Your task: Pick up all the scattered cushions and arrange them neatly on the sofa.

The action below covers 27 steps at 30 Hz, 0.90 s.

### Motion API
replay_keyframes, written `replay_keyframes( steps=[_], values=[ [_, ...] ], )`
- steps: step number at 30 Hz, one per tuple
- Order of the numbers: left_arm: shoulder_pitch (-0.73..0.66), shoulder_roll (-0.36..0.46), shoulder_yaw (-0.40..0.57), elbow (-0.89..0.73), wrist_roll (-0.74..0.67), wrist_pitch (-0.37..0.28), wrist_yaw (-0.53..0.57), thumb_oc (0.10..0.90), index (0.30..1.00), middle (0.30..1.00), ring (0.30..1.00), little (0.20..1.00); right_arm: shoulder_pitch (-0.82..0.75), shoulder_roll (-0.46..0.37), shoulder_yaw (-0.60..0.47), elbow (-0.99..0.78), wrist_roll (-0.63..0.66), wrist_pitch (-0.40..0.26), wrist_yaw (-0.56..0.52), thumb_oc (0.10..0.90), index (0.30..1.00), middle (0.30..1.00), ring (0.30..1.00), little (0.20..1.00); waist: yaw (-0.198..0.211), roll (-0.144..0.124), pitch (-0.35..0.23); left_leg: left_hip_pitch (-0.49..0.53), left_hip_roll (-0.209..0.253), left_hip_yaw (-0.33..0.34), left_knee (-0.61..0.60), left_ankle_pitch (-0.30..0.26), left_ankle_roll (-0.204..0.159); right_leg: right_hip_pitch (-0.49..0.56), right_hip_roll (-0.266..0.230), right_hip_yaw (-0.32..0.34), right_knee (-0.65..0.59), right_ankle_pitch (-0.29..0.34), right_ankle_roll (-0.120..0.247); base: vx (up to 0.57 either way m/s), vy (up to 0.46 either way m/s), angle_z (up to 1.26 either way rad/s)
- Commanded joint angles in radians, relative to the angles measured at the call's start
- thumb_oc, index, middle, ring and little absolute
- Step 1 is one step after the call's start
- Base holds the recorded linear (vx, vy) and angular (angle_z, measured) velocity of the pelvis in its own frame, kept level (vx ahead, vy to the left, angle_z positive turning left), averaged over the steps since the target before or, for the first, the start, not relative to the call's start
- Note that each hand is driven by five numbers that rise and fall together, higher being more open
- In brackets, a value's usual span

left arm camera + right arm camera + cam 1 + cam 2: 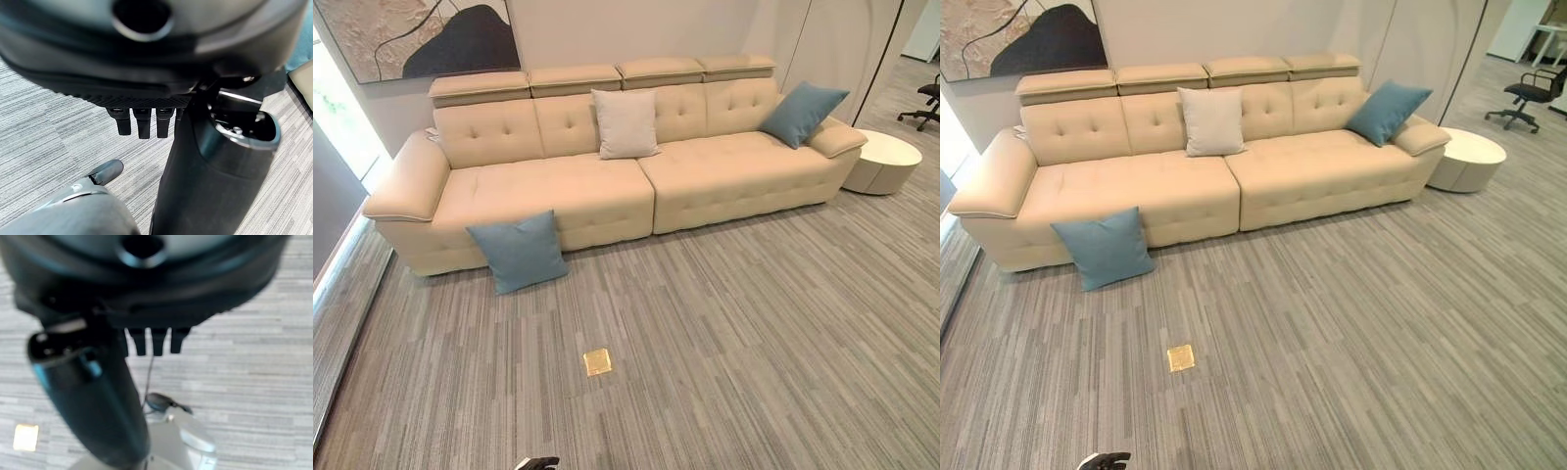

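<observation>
Grey striped carpet (724, 333) gives me a broad open stretch in front of the cream sofa (607, 186), with only a small brass floor plate (597, 361) set into it. On my left the carpet ends at a dark strip along a bright window edge (337, 284). Off the sofa's right end stands a low round white side table (886, 162), just beside the armrest, and beyond it, well apart, a black office chair (928, 103). A framed picture (416, 37) hangs on the wall above the sofa's left end.

One blue cushion on the floor (519, 251) stands upright, leaning against the sofa's front below the left seat; it is square, plump and slightly creased. A pale grey-white cushion (625, 123) sits upright against the backrest near the middle of the sofa. A second blue cushion (802, 113) rests tilted on a corner against the backrest by the right armrest.

My left hand (142, 122) hangs over bare carpet, fingers straight and relaxed, holding nothing. My right hand (156, 342) likewise hangs over carpet, fingers loose and empty.
</observation>
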Motion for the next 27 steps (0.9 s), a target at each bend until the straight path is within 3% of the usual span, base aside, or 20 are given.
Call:
replay_keyframes(
  steps=[1, 3, 5, 7, 18, 23, 27],
  values=[
    [-0.057, 0.014, -0.017, 0.074, 0.026, -0.006, -0.023, 0.8, 0.9, 0.9, 0.9, 0.9, -0.073, 0.039, 0.031, 0.036, 0.027, -0.023, 0.02, 0.8, 0.9, 0.9, 0.9, 0.9, -0.005, -0.021, 0.024, 0.002, 0.007, -0.032, 0.003, -0.086, -0.014, -0.031, -0.018, -0.02, 0.009, -0.048, 0.044, 0.01, -0.003, -0.11],
    [-0.056, 0.009, -0.02, 0.069, 0.026, -0.008, -0.026, 0.8, 0.9, 0.9, 0.9, 0.9, -0.065, 0.042, 0.028, 0.041, 0.026, -0.023, 0.018, 0.8, 0.9, 0.9, 0.9, 0.9, -0.007, -0.02, 0.022, 0.004, 0.008, -0.03, 0.003, -0.089, -0.013, -0.03, -0.018, -0.017, 0.009, -0.049, 0.044, 0.02, -0.005, -0.05],
    [-0.055, 0.001, -0.028, 0.051, 0.021, -0.015, -0.02, 0.8, 0.9, 0.9, 0.9, 0.9, -0.039, 0.051, -0.046, 0.067, 0.139, -0.022, 0.02, 0.8, 0.9, 0.9, 0.9, 0.9, -0.019, -0.015, 0.019, 0.009, 0.008, -0.022, 0.003, -0.091, -0.014, -0.03, -0.015, -0.007, 0.009, -0.049, 0.044, 0.0, -0.001, -0.02],
    [-0.054, -0.001, -0.029, 0.051, 0.017, -0.018, -0.014, 0.8, 0.9, 0.9, 0.9, 0.9, -0.035, 0.055, -0.062, 0.066, 0.173, -0.028, 0.016, 0.8, 0.9, 0.9, 0.9, 0.9, -0.021, -0.014, 0.018, 0.011, 0.009, -0.019, 0.003, -0.092, -0.014, -0.03, -0.013, -0.004, 0.009, -0.05, 0.044, 0.0, 0.0, 0.0],
    [-0.046, -0.001, -0.028, 0.06, 0.025, -0.017, -0.015, 0.8, 0.9, 0.9, 0.9, 0.9, -0.034, 0.056, -0.047, 0.058, 0.145, -0.032, 0.009, 0.8, 0.9, 0.9, 0.9, 0.9, -0.019, -0.011, 0.013, 0.012, 0.012, -0.016, 0.003, -0.094, -0.016, -0.031, -0.008, -0.003, 0.009, -0.052, 0.044, 0.0, -0.001, -0.05],
    [-0.043, -0.002, -0.018, 0.073, 0.012, -0.015, -0.008, 0.8, 0.9, 0.9, 0.9, 0.9, -0.042, 0.055, -0.166, 0.058, 0.365, -0.052, 0.003, 0.8, 0.9, 0.9, 0.9, 0.9, -0.023, -0.006, 0.009, 0.013, 0.014, -0.012, 0.003, -0.095, -0.019, -0.033, -0.006, -0.004, 0.009, -0.051, 0.047, 0.0, 0.0, 0.0],
    [-0.04, -0.001, -0.009, 0.072, -0.006, -0.022, -0.007, 0.8, 0.9, 0.9, 0.9, 0.9, -0.047, 0.049, -0.212, 0.059, 0.438, -0.069, 0.0, 0.8, 0.9, 0.9, 0.9, 0.9, -0.021, -0.005, 0.007, 0.013, 0.014, -0.016, 0.003, -0.096, -0.022, -0.031, -0.004, -0.008, 0.009, -0.053, 0.047, 0.01, -0.006, 0.0]
  ],
)
